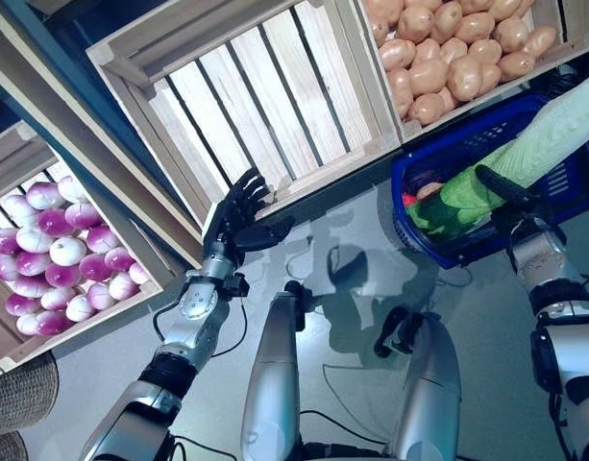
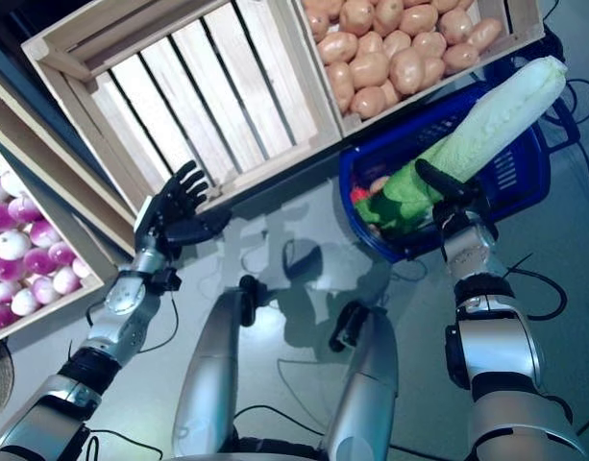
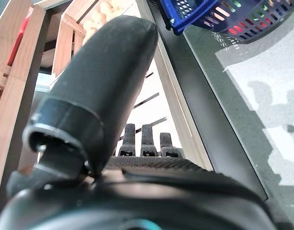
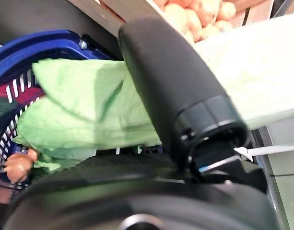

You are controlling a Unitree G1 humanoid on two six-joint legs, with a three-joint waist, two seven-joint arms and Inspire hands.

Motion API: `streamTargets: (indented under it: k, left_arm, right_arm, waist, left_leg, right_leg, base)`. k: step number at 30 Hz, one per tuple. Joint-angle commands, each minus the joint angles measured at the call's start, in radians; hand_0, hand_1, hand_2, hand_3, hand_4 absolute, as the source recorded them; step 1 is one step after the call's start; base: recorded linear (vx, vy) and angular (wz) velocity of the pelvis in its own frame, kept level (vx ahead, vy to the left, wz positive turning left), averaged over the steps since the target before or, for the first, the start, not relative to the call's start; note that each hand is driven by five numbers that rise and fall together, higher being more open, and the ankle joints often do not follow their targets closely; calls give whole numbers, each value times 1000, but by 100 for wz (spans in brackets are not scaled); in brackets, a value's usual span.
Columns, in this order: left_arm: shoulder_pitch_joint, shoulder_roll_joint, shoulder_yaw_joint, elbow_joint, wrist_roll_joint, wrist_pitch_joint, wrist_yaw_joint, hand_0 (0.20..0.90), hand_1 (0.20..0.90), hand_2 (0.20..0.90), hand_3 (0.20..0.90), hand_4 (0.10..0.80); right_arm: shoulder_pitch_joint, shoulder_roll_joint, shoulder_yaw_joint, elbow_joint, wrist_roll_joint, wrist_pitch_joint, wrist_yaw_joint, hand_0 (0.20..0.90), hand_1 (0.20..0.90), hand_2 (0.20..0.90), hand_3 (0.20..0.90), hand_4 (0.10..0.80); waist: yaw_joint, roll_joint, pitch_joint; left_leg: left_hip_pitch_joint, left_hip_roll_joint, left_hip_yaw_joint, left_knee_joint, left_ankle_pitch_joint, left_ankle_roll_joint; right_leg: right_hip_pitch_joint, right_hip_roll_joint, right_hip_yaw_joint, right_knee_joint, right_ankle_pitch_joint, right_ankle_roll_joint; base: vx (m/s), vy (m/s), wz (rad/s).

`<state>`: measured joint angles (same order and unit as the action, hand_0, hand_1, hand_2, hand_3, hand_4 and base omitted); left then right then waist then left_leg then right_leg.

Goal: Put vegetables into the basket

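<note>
A blue plastic basket [image 1: 464,137] stands on the floor under the stand's right crate. My right hand [image 1: 508,195] is shut on a long pale-green cabbage [image 1: 553,134], thumb across its middle. The cabbage lies tilted over the basket, with its dark leafy end [image 2: 400,197] down inside and its pale end sticking out past the far rim. In the right wrist view the thumb [image 4: 175,91] lies over the cabbage's leaves [image 4: 84,110]. A small brown vegetable [image 4: 17,165] and something red [image 2: 356,195] lie in the basket. My left hand [image 1: 238,216] is open and empty at the middle crate's front edge.
A slatted wooden crate [image 1: 265,96] stands tilted in the middle of the stand, with another crate [image 1: 553,60] right of it above the basket and one [image 1: 131,298] at the lower left. A woven basket [image 1: 15,394] stands at the bottom left. The floor is grey.
</note>
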<state>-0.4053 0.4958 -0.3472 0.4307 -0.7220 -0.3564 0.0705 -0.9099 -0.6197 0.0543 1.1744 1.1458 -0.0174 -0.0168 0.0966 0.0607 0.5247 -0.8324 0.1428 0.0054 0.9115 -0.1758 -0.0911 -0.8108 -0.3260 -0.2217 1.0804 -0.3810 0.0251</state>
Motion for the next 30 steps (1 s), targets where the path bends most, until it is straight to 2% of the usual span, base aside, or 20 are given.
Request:
streamTargets:
  k: [1,15,20,24,25,27,30]
  left_arm:
    - [-70,53,5,-107,-20,-148,-27,900,900,900,900,800]
    - [-59,78,18,-94,-59,-148,-53,900,900,900,900,800]
    - [-51,82,23,-74,-68,-151,-77,900,900,900,900,800]
    - [-43,74,23,-55,-60,-148,-84,900,900,900,900,800]
    - [-36,69,25,-42,-48,-145,-87,900,900,900,900,800]
    - [-24,68,23,-19,43,-154,-67,900,900,900,900,800]
    - [-12,65,22,-13,42,-129,-75,900,900,900,900,800]
  right_arm:
    - [-80,-94,-17,-21,40,-72,6,900,900,900,900,800]
    - [-66,-111,-27,2,50,-44,44,900,900,900,900,800]
    - [-47,-103,-31,11,62,-26,57,900,900,900,900,800]
    - [-4,-76,-35,8,69,-20,79,900,900,900,900,800]
    - [22,-57,-45,3,64,-19,86,900,900,900,900,800]
    - [71,-15,-53,-18,50,-34,93,900,900,900,900,800]
    - [117,23,-60,-41,28,-41,86,900,900,900,900,800]
  waist:
    - [-1,17,-5]
    - [-5,4,-37]
    - [-3,-9,-66]
    - [-2,-23,-96]
    - [-3,-31,-113]
    - [-4,-40,-144]
    - [-7,-49,-168]
  left_leg:
    - [122,14,22,24,-143,43]
    - [220,36,45,-47,-133,34]
    - [290,44,60,-123,-108,30]
    - [360,44,71,-204,-77,29]
    - [395,45,85,-266,-32,33]
    - [465,47,100,-355,5,29]
    - [529,45,112,-437,40,25]
  right_leg:
    - [90,-16,15,-33,48,0]
    - [176,-14,10,-94,60,14]
    - [240,-8,0,-161,83,21]
    - [308,-1,-12,-242,114,26]
    - [341,4,-29,-302,153,17]
    - [410,17,-44,-391,183,24]
    - [476,33,-51,-484,214,31]
  base:
    - [0,0,0]
    - [5,11,-1]
    - [-2,9,-2]
    - [-1,17,-7]
    - [-6,11,-14]
    - [65,7,-10]
    - [135,-6,-9]
